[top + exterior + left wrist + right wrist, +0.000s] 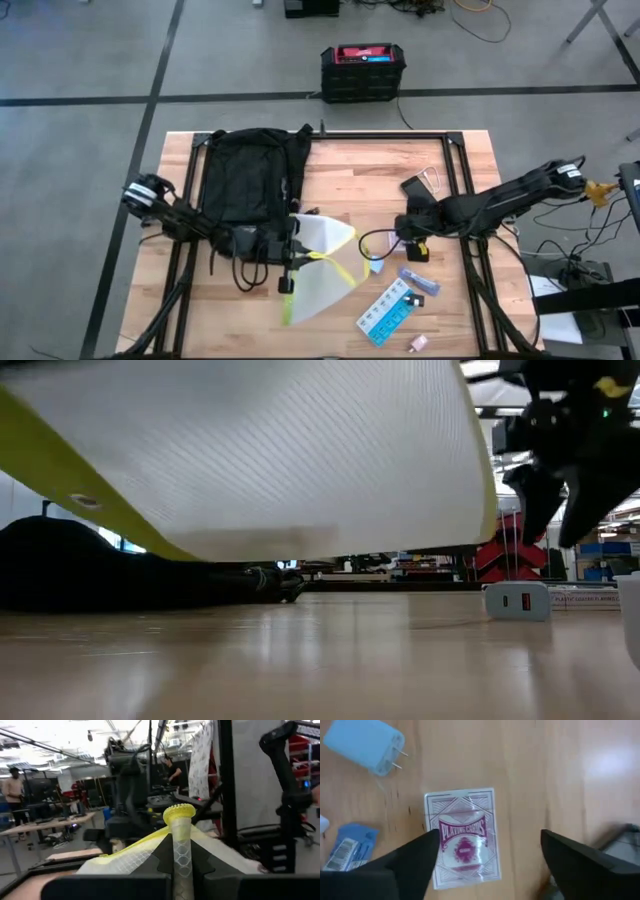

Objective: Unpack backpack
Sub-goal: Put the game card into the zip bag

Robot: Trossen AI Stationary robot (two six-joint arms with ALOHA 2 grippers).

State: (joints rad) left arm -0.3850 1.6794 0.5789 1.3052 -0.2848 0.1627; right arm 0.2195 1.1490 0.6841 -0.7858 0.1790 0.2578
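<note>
Lying behind the left gripper (pixel 292 262), the backpack (pixel 245 175) stays untouched.

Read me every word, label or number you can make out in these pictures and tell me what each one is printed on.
"PLAYING CARDS": on the purple-and-white card box lying on the table below the open right gripper.
Barcode on the blue packet: too blurred to read.
Markings on the blue pill organizer: too small to read.
Red sign on the white charger: an icon, no words.
Backpack: no readable logo.
</note>
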